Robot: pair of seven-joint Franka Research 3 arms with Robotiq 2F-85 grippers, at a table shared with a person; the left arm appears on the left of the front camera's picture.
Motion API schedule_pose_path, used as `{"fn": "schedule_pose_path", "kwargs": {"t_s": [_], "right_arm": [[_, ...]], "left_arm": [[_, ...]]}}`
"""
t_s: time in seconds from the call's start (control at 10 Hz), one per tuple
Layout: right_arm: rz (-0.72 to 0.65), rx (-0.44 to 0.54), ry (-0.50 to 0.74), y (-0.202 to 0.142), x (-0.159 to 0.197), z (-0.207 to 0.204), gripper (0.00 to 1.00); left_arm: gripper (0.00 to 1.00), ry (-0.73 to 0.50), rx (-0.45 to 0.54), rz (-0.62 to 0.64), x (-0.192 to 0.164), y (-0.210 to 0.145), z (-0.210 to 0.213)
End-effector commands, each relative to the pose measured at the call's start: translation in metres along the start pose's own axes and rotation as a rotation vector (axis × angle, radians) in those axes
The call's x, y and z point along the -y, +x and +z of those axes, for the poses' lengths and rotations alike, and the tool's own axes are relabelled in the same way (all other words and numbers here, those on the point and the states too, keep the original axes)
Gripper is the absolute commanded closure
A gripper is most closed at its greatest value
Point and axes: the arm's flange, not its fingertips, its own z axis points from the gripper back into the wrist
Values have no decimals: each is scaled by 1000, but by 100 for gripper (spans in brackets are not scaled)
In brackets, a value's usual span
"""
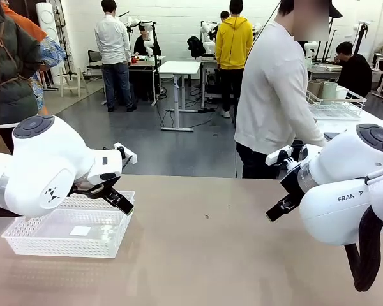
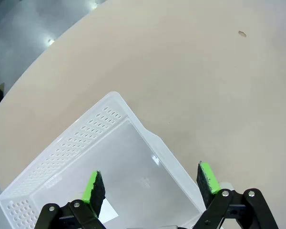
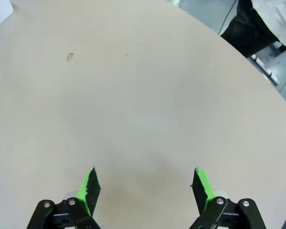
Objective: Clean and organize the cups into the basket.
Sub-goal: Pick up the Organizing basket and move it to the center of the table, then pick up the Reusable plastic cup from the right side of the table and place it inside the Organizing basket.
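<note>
Green-padded and open, the left end effector (image 2: 150,179) hangs over one shallow white plastic basket with perforated lattice sides (image 2: 81,140), which sits at the left of the smooth tan surface (image 1: 210,255). The right end effector (image 3: 145,183), likewise open, faces plain surface. Beyond, the front view adds one white-shirted person (image 1: 274,95) beside a white wire rack (image 1: 337,109).

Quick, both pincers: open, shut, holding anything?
Left pincer: open, empty, over the basket.
Right pincer: open, empty, over the table.
</note>
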Motion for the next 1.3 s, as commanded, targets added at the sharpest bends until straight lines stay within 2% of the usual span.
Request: {"fn": "schedule_pose_path", "kwargs": {"t_s": [0.0, 1.2], "right_arm": [[0, 0, 0, 0, 0, 0, 0], [0, 0, 0, 0, 0, 0, 0]], "left_arm": [[0, 0, 0, 0, 0, 0, 0], [0, 0, 0, 0, 0, 0, 0]]}}
